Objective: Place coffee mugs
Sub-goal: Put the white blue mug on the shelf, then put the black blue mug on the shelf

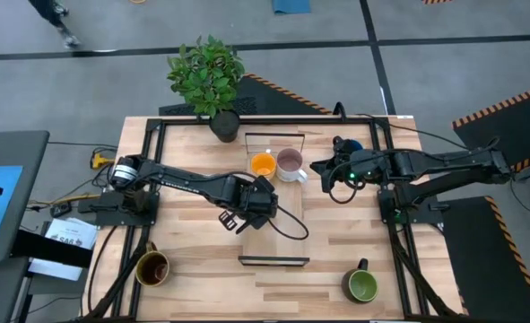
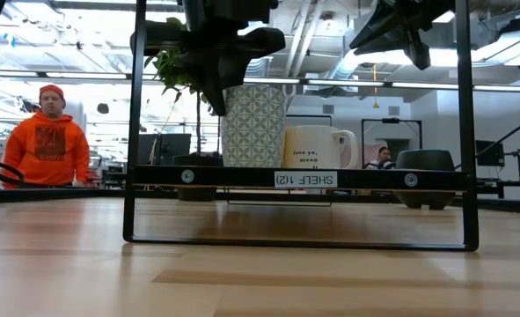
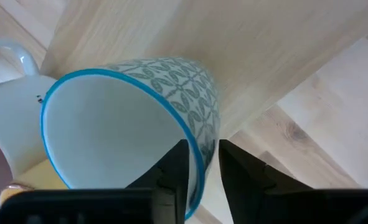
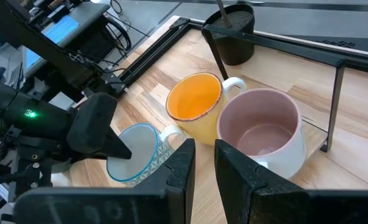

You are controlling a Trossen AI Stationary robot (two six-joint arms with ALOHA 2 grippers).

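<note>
The left gripper (image 3: 202, 165) was opening its fingers around the rim of a patterned white mug (image 3: 134, 124), which stood on the shelf (image 1: 273, 260) just beside the orange mug (image 4: 196, 102) and pink mug (image 4: 258, 127). This looked like the placing step; next it likely had to finish letting go and back away. The right gripper (image 4: 203, 158) hovered near, fingers slightly apart, empty.
</note>
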